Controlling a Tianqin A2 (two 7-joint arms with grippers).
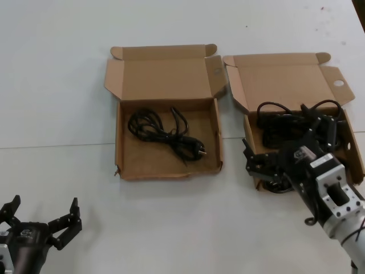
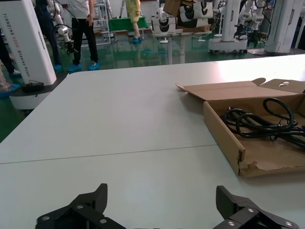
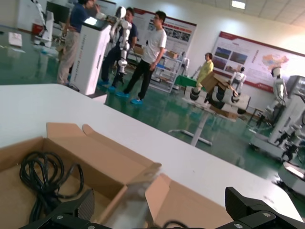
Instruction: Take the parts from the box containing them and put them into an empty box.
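Two cardboard boxes sit side by side on the white table [image 1: 57, 68], lids folded back, and the power cables are split between them. One coiled black power cable [image 1: 165, 134] with its round plug lies on the floor of the box with the ragged wall edge [image 1: 122, 154], which is the one nearer my left side. The remaining cable bundles [image 1: 285, 123] are heaped in the box with the round hole in its flap [image 1: 339, 83], on my right.

My right gripper [image 1: 268, 165] hangs over the near part of that right-hand box, just above the heaped cables, with its fingers [image 3: 71, 214] spread wide. From the head view I cannot tell for certain whether the fingertips touch the cables, since my wrist covers that spot; nothing appears to be clamped between them. In the right wrist view the fingers frame the seam where the two boxes' flaps meet.

My left gripper [image 1: 43, 225] hovers low at the near left edge of the table, well apart from both boxes, its fingers [image 2: 86, 205] also spread wide and holding nothing. The left wrist view looks across bare tabletop to the ragged-edged box and its single cable [image 2: 257, 121].

Beyond the table, people [image 3: 150, 52] stand on a green floor [image 3: 157, 114] among other robot stands.
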